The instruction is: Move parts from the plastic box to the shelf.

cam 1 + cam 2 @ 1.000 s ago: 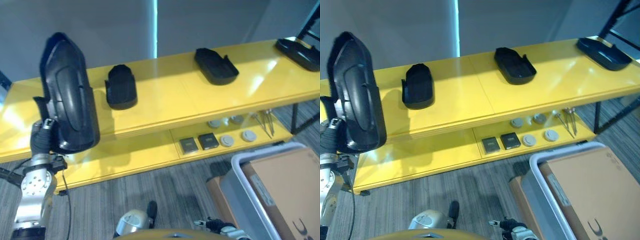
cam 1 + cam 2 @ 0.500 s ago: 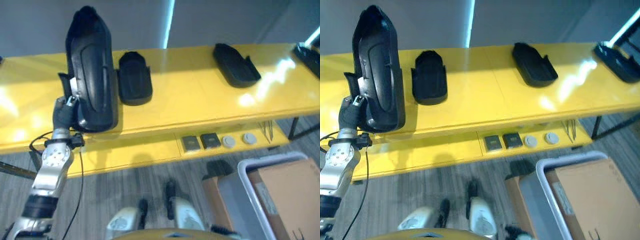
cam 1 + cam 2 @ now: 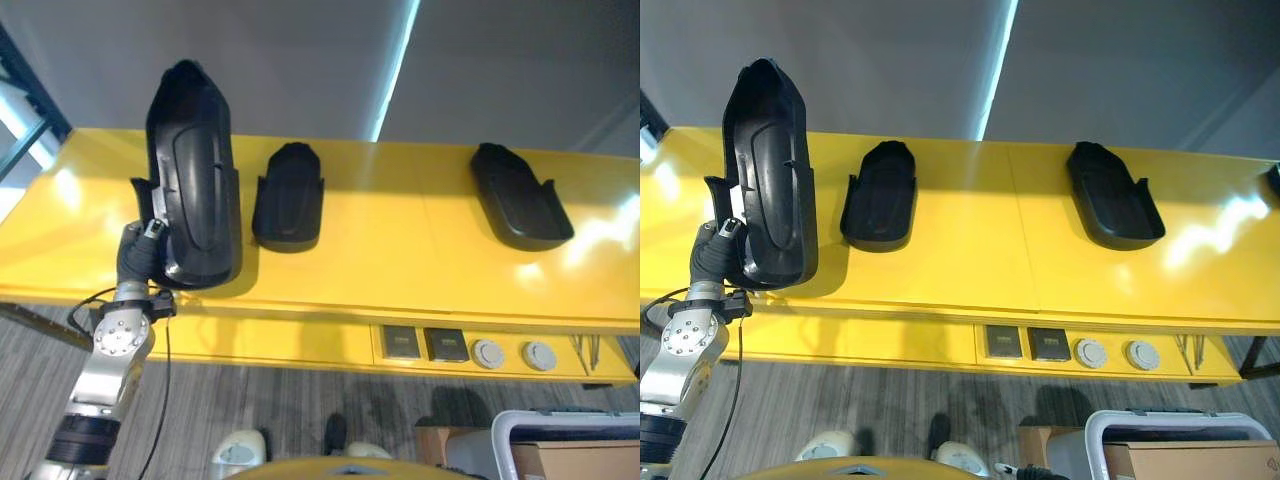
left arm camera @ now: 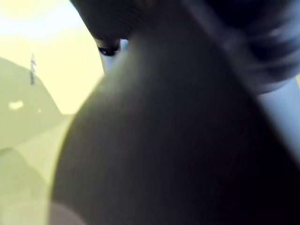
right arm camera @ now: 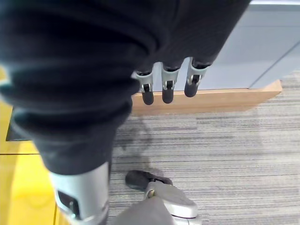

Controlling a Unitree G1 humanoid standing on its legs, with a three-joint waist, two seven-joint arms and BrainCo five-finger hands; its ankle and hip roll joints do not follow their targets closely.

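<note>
Left robot hand (image 3: 140,252) is gripping the long black part (image 3: 190,185) upright above it, shelf (image 3: 400,240) lying just beyond, free spot alongside.

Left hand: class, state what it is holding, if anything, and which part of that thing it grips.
The left hand holds a long black plastic part upright by its lower end, over the yellow shelf. The fingers themselves are hidden behind it.

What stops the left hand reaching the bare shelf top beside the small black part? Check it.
Probably nothing. The left hand already holds the long black part over the shelf, and the top left of the small black part lies bare.
</note>
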